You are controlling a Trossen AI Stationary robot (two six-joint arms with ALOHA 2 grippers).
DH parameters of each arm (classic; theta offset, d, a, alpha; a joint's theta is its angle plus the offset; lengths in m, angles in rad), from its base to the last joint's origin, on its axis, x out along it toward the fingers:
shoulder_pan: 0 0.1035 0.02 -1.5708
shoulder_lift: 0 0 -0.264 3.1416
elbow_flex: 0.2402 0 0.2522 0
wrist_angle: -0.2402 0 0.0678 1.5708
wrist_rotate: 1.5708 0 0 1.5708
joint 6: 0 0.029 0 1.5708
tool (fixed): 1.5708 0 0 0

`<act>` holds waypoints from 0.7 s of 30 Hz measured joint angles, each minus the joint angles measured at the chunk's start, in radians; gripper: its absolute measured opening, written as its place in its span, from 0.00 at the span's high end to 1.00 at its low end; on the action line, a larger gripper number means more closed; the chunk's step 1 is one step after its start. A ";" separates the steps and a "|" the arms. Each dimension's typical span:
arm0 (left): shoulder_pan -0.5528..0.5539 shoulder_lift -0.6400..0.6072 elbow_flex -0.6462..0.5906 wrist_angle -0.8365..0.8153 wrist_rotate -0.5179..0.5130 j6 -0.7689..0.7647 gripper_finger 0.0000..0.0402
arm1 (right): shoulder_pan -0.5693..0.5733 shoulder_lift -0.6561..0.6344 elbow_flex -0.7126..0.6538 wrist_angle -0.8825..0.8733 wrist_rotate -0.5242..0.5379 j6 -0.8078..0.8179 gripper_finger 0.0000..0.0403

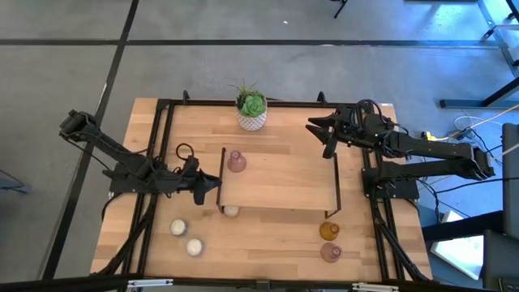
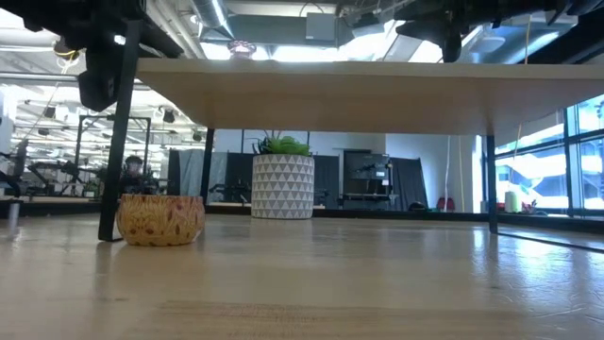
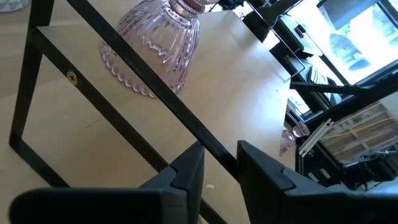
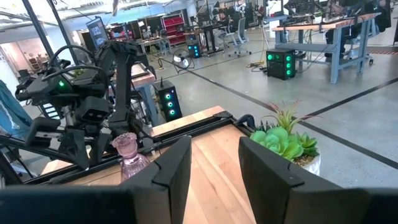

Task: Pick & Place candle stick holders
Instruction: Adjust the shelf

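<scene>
Wooden table [image 1: 276,231] carries a raised shelf [image 1: 284,182]. One pink holder [image 1: 236,161] stands on the shelf's rear left corner, probably just placed. Left gripper [image 1: 212,183] hangs beside the shelf edge, fingers closing, empty. Right gripper [image 1: 315,126] waits behind the shelf, fingers apart. Cream holders [image 1: 186,238] and the amber holder [image 1: 328,231] sit on the tabletop.

High overhead; low at tabletop; wrists share pink holder [image 3: 158,46].

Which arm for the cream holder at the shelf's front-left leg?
Left, likely. The left gripper hovers nearly closed just beside that cream holder; the right gripper is across the shelf.
</scene>
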 joint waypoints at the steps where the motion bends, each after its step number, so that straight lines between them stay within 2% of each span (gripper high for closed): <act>1: 0.004 0.000 0.000 0.001 0.003 -0.001 0.81 | 0.000 0.000 0.000 0.000 0.000 0.000 0.66; 14: 0.021 0.000 0.000 0.025 0.023 0.042 0.98 | 0.000 0.000 0.000 0.000 0.000 0.000 0.66; 21: 0.011 -0.033 0.000 -0.016 0.032 0.160 1.00 | 0.000 0.000 0.000 -0.003 0.000 0.000 0.66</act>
